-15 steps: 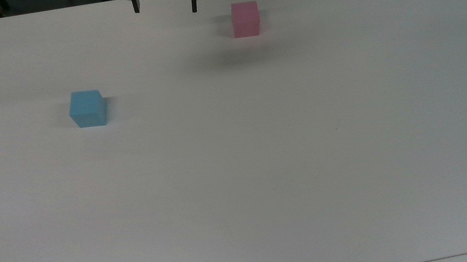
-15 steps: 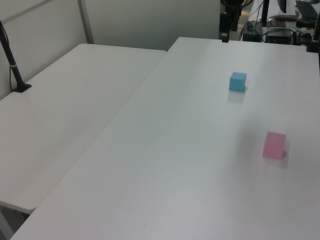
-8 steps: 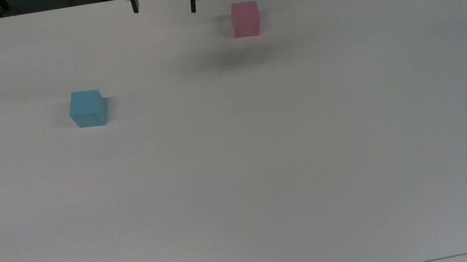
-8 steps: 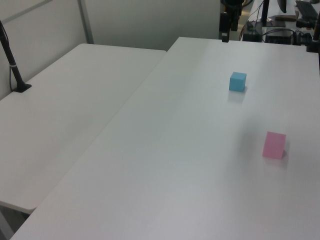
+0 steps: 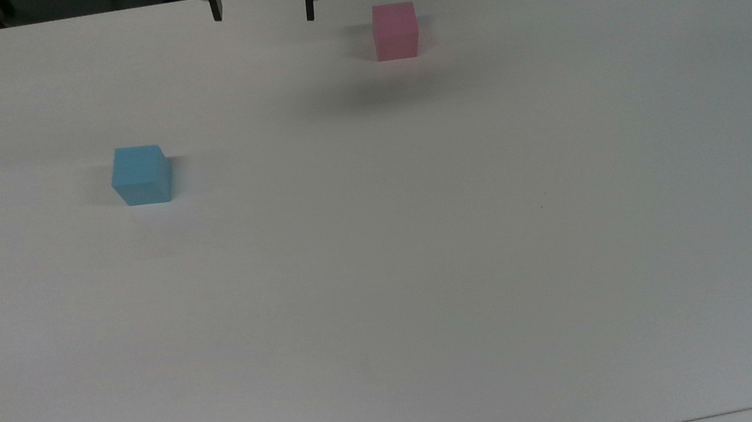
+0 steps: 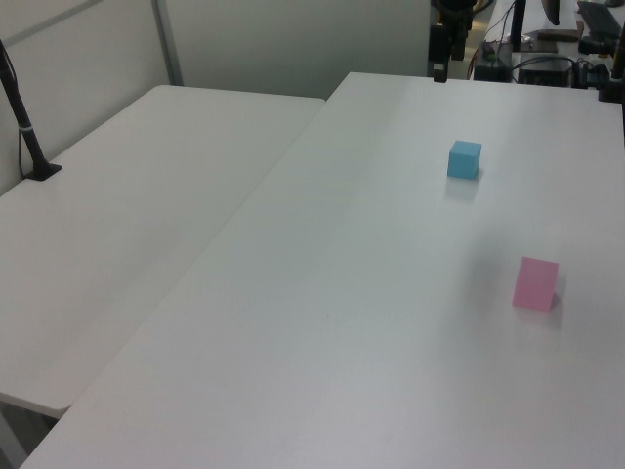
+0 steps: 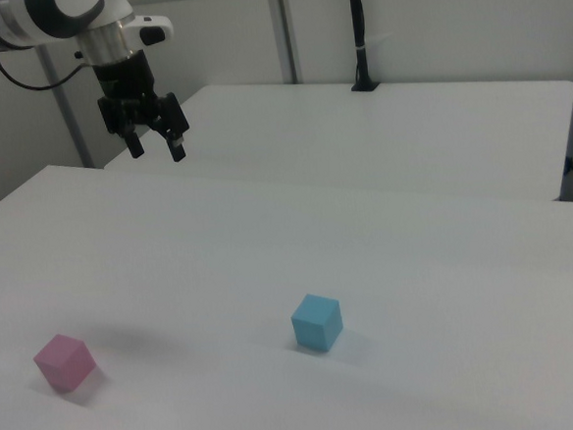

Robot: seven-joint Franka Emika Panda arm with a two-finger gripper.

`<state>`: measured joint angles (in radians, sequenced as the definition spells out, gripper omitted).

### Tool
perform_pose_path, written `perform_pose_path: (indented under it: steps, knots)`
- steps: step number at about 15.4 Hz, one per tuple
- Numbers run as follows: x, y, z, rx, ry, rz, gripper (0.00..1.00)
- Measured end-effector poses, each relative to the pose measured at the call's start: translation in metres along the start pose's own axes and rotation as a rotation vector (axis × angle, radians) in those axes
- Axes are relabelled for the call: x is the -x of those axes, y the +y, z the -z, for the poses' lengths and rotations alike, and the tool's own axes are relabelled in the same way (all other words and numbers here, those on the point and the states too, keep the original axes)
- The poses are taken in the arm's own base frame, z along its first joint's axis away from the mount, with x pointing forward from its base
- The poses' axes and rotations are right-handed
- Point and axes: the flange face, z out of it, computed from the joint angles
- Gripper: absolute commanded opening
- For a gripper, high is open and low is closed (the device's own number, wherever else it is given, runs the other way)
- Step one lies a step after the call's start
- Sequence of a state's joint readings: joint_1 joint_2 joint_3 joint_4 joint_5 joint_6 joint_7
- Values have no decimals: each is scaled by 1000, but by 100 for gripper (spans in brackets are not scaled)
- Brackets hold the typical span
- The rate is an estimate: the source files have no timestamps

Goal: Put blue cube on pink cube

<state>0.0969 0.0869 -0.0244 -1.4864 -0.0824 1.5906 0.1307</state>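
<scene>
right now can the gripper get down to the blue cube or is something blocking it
Probably yes. The gripper hangs open, well above the table, and the blue cube stands alone, far from the pink cube.

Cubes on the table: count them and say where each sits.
2. The blue cube sits toward the top view's left; the pink cube sits near the far edge, apart from it.

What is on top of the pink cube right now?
Nothing. The pink cube has a bare top face in all three views. The blue cube sits apart on the table, and the open gripper hangs in the air, holding nothing.
</scene>
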Motion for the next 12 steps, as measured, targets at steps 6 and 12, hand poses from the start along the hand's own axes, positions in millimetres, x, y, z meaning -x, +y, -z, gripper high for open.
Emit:
perform_pose_path:
  steps: [6, 12]
  knots:
    - [0, 2, 0, 0, 0, 3, 100]
    - [-1, 13, -1, 1, -2, 32, 100]
